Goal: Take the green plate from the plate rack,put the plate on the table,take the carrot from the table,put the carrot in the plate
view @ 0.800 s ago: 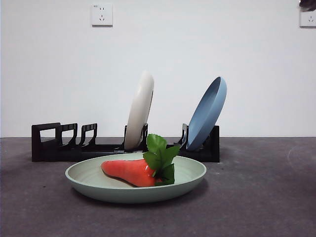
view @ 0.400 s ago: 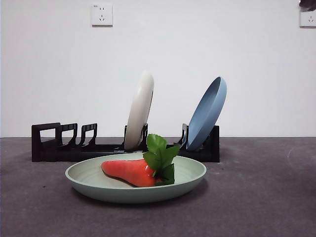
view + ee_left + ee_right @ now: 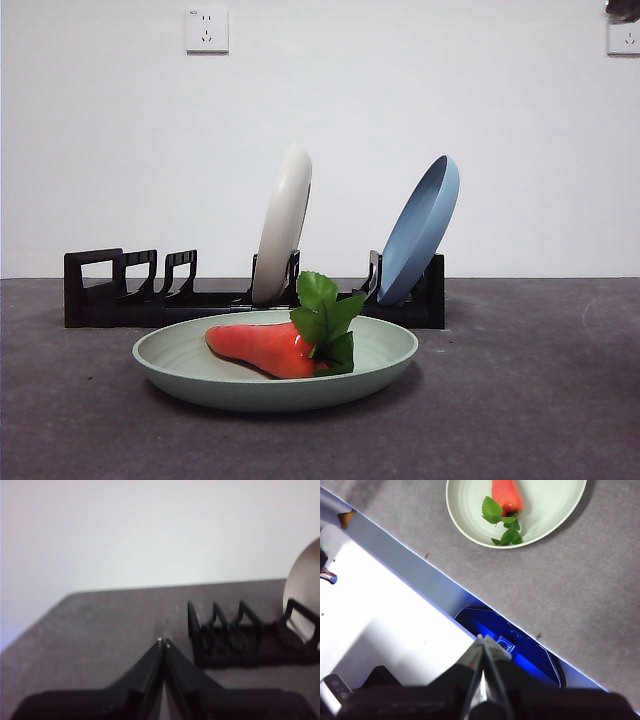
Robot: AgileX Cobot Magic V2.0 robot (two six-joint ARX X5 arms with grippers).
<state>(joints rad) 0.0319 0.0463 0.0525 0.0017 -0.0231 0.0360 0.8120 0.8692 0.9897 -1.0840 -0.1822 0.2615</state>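
- The left gripper (image 3: 163,642), black jaws pressed together on nothing, is held level above the dark grey table (image 3: 520,400) by the empty end of the long black slotted plate rack (image 3: 110,295).
- The pale sage green plate (image 3: 200,375) lies flat before the rack, the stubby orange carrot (image 3: 262,349) resting inside; the job looks done.
- The right gripper (image 3: 484,642), clenched empty, sits raised, well clear of the plate.
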